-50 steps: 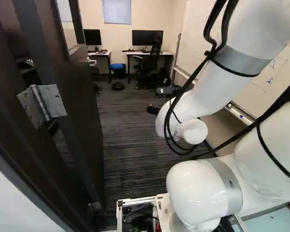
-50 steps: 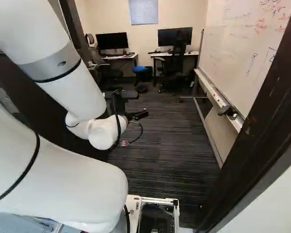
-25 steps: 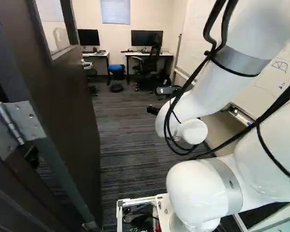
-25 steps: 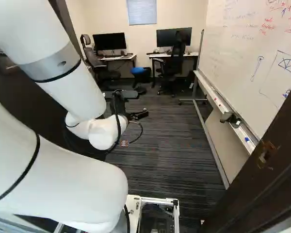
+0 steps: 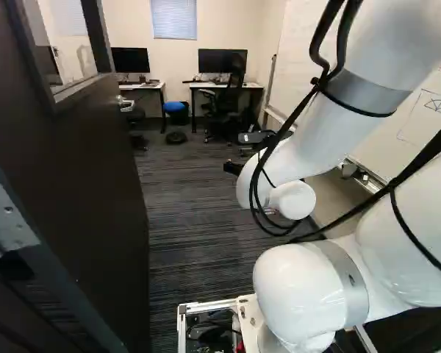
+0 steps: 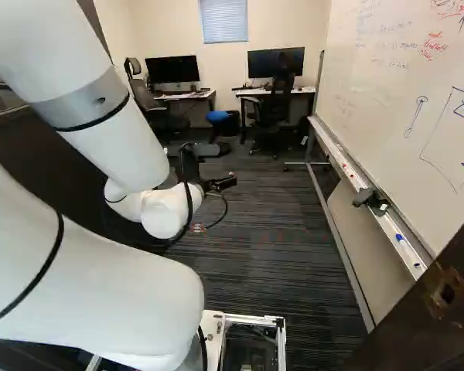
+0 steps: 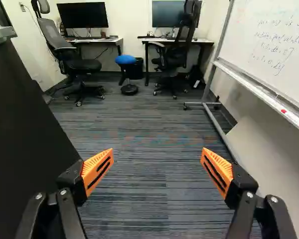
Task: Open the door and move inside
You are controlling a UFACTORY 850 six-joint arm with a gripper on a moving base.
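- One dark door (image 5: 103,191) stands swung open at the left of the left base view, on the arm's left.
- Its long axis is upright; its broad face turns toward the arm, and its width runs from the near hinge (image 5: 11,220) ahead into the room.
- A window (image 5: 62,44) is set in its upper part, and the metal handle (image 5: 125,104) sits near the far, free edge.
- At the right of the right base view, the dark door frame (image 6: 417,332) carries a metal strike plate (image 6: 447,292).
- The white arm (image 5: 323,147) reaches ahead and downward from its upper links, bending at the wrist, so that the black gripper (image 6: 223,183) points into the room over the carpet (image 6: 271,247).
- In the wrist view the gripper (image 7: 157,154) is open, its orange pads (image 7: 98,169) spread wide apart, with carpet visible between them; the door is beside one finger, apart from it.
- Beside the other finger, farther out, a whiteboard (image 7: 279,45) stands on a metal frame.
- Two desks with monitors stand against the far wall ahead, with office chairs and a blue-topped stool (image 7: 125,59) near them.
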